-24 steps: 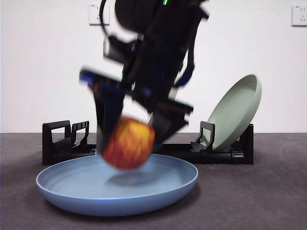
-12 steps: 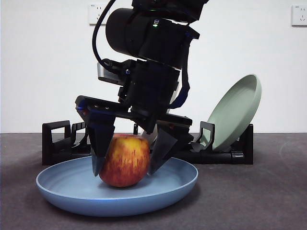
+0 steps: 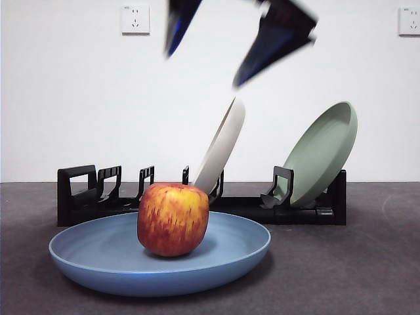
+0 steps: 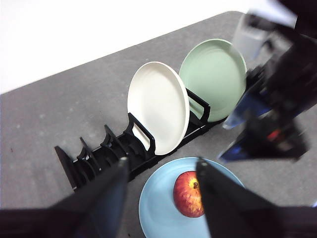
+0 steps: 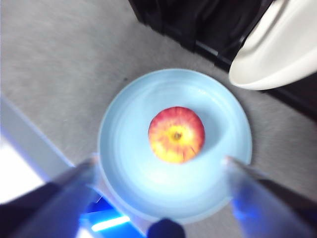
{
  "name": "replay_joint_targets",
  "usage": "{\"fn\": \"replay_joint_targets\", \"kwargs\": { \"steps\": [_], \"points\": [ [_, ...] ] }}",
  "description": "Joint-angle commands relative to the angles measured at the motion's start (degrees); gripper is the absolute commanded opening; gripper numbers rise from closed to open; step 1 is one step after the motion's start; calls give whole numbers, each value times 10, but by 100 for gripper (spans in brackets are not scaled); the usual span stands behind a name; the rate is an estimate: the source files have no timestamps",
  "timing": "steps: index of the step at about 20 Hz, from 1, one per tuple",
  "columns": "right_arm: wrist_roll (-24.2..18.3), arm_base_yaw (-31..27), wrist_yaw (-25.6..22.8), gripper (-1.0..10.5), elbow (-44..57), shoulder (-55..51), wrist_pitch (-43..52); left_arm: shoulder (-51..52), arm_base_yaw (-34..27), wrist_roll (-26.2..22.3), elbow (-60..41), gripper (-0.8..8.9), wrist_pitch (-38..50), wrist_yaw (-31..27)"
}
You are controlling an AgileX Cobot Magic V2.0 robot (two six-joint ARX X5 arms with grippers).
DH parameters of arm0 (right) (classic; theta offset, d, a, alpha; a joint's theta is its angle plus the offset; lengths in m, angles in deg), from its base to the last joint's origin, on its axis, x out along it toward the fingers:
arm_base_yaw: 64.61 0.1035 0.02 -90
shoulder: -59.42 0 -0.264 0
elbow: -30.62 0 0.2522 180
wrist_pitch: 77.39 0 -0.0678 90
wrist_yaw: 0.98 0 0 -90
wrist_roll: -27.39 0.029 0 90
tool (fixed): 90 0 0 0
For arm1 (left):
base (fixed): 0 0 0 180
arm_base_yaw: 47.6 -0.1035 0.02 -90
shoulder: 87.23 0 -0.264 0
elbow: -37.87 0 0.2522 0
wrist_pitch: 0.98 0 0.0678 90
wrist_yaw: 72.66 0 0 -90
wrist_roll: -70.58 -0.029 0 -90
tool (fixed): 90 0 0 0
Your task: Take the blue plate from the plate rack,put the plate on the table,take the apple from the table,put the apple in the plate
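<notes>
Right gripper [image 3: 239, 39]: jaws spread wide, empty, above apple.
Apple [image 3: 172, 218]: round, red-yellow streaked, standing in the shallow matte blue plate [image 3: 98, 256].

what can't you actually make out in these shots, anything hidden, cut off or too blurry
- Right gripper: in the front view, smeared by motion and cut off by the top edge; its arm is out of frame.
- Plate rack: its middle base is hidden behind the apple and the blue plate.
- Cream-white plate: its lower edge is hidden by the rack's dividers.
- Sage-green plate: partly covered by the blurred right arm in the left wrist view.
- Left gripper: unseen in the front view.
</notes>
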Motion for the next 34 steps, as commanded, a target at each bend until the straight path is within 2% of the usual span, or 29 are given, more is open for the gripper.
{"fn": "replay_joint_targets", "kwargs": {
  "steps": [1, 2, 7, 10, 12, 15, 17, 19, 22, 26, 34],
  "points": [
    [-35, 0, -20, 21, 2, -38, -21, -26, -2, -65, -3, -8, 19, -3],
    [-43, 0, -44, -16, 3, -59, -30, -38, -3, -75, -3, -8, 25, -3],
    [-49, 0, -120, -16, 23, -145, -20, -55, -46, -90, -3, -9, 36, 6],
    [-49, 0, -135, -16, 92, -221, 38, -47, -111, -104, -5, -9, 36, 73],
    [-49, 0, -152, -16, 151, -274, 78, -47, -157, -107, -9, -9, 47, 137],
    [-40, 0, -197, -16, 250, -357, 128, -33, -223, -103, -54, -9, 130, 238],
    [-29, 0, -211, -16, 308, -412, 141, -27, -256, -102, -109, -9, 170, 256],
    [-29, 0, -212, -16, 354, -461, 145, -13, -284, -93, -175, -9, 210, 258],
    [-28, 0, -212, -16, 393, -517, 132, 10, -303, -70, -250, -8, 282, 309],
    [-23, 0, -209, -3, 393, -527, 95, 8, -300, -63, -250, -3, 263, 314],
    [-23, 0, -209, 1, 393, -527, 94, 9, -301, -63, -250, -3, 261, 313]
  ]
}}
